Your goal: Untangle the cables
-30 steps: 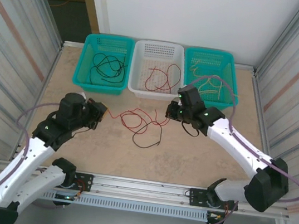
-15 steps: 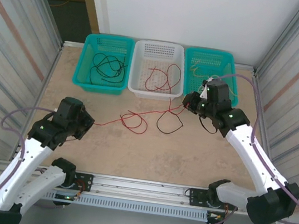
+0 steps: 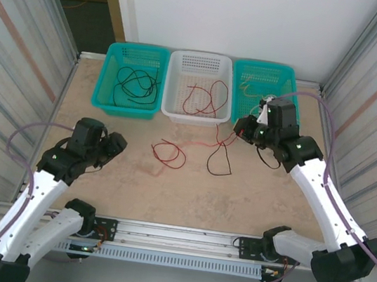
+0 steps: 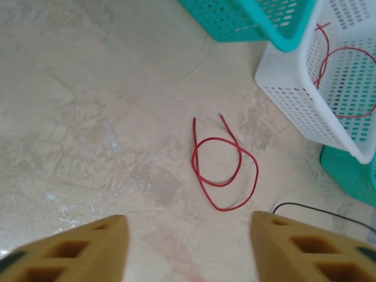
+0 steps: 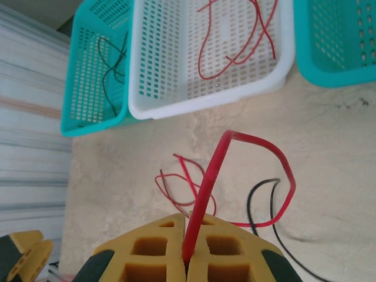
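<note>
Jaws of right gripper (image 5: 188, 238) pinch a red cable (image 5: 218, 161) near the white basket (image 5: 147, 70). Jaws of left gripper (image 4: 188, 244) spread, nothing between them, red loop (image 4: 225, 173) ahead on table (image 4: 88, 88).

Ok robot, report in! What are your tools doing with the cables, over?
Left tool open, empty. Right tool shut on red cable. Black cable tangled with it.

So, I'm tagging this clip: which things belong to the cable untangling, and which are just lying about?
Job: red cable in the right hand; loose red cable; black cable; left teal basket, white basket, right teal basket.
Lying about: orange cord on the floor outside; purple-grey arm hoses.
</note>
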Tool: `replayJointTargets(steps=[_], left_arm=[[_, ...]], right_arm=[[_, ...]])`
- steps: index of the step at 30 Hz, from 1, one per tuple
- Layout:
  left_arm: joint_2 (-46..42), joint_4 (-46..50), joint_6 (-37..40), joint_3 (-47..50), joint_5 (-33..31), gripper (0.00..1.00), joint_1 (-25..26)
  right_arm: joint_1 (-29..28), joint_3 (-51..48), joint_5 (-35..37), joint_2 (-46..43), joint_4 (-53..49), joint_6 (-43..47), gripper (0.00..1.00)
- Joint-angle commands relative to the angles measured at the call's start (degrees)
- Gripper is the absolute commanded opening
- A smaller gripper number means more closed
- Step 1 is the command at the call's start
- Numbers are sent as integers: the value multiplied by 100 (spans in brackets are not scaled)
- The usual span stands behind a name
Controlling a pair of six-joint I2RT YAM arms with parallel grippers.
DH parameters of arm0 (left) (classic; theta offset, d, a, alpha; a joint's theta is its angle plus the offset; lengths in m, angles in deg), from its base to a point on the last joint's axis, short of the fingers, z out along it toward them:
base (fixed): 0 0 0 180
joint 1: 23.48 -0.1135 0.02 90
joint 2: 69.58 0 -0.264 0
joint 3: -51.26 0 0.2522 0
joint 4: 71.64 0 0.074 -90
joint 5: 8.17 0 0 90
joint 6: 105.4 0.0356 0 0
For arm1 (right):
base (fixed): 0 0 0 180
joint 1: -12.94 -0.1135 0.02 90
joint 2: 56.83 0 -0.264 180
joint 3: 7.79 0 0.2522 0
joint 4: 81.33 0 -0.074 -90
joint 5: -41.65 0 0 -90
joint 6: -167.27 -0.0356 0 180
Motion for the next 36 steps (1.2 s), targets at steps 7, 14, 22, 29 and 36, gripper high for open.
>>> replayJointTargets(steps=[7,14,22,29,36], left_arm=[[421,-1343,2240,-1147,1081,66,501],[1826,-2353,3339,-1572,1799,73,2318],[2855,-2014,3784,-2020,2010,65,2850],[2766,-2108,3677,-2010,2113,18,2850],[2626,-2338,3469,-1964,2199,0,2848]], right_arm=[[-880,869,508,416,-477,538,0],[-1229,1177,387,645,-354,488,0],[-1336,1356,184,694,-350,443,0],[-1370,1274,197,680,-334,434,0],[-1365,1215,238,713,-321,386,8]])
